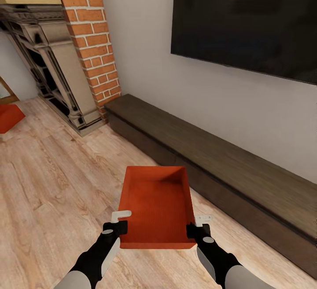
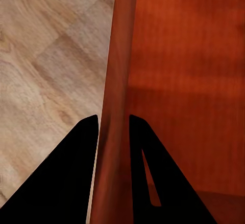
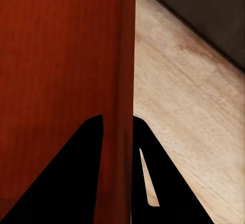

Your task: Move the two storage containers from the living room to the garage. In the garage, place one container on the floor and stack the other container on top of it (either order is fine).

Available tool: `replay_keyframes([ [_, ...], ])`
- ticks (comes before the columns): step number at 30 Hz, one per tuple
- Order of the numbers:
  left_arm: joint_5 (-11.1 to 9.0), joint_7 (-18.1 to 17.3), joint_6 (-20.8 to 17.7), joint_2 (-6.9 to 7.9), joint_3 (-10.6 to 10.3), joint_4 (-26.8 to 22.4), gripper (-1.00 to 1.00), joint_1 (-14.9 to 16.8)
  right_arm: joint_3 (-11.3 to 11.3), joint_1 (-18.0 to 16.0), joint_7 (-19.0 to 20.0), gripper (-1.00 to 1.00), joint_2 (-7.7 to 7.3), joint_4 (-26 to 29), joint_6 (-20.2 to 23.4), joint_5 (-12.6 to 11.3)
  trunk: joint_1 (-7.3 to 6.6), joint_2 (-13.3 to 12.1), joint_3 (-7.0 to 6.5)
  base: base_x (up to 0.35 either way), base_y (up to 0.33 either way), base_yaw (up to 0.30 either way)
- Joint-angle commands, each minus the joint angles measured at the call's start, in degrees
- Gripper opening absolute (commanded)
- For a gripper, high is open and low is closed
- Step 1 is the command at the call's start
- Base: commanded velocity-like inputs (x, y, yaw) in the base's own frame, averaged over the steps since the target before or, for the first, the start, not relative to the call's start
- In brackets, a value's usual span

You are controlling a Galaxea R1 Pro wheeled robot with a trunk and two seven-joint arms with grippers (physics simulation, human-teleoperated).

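One red-orange storage container [image 1: 156, 205] sits open-topped and empty just ahead of me, over the light wood-plank floor of the living room. My left gripper [image 1: 119, 224] is shut on its left wall, the two fingers straddling that wall [image 2: 116, 81] in the left wrist view. On the opposite side my right gripper [image 1: 198, 226] is shut on the right wall [image 3: 127, 55] in the same way. I cannot tell whether the bin rests on the planks or hangs just above them. The other storage container [image 1: 8, 117] lies on the floor at the far left, cut by the picture's edge.
A long dark low bench [image 1: 211, 157] runs along the wall close to the held bin's right. Above it hangs a black TV [image 1: 246, 20]. A red brick fireplace [image 1: 90, 38] with a dark surround [image 1: 53, 73] stands at the back left. Open wood floor [image 1: 57, 183] spreads to the left.
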State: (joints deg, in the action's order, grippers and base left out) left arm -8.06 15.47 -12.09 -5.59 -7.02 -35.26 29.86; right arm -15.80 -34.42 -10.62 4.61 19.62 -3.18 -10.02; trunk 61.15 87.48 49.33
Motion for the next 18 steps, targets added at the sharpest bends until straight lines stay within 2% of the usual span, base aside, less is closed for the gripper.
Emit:
replay_keyframes([
  [1, 0.85, 1.51, -0.48, 0.06, -0.1, -0.16, -1.0, 0.02, -0.81, -0.03, -0.04, -1.0, 0.02, -0.02, -0.16, -0.88, -0.23, -0.39, -0.15, 0.0, 0.0, 0.0],
  [18, 0.94, 1.58, -0.48, 0.06, -0.1, -0.14, -1.0, 0.02, -0.9, -0.03, -0.17, -1.0, 0.05, 0.59, -0.15, -0.71, -3.96, -7.21, -3.2, 0.0, 0.0, 0.0],
])
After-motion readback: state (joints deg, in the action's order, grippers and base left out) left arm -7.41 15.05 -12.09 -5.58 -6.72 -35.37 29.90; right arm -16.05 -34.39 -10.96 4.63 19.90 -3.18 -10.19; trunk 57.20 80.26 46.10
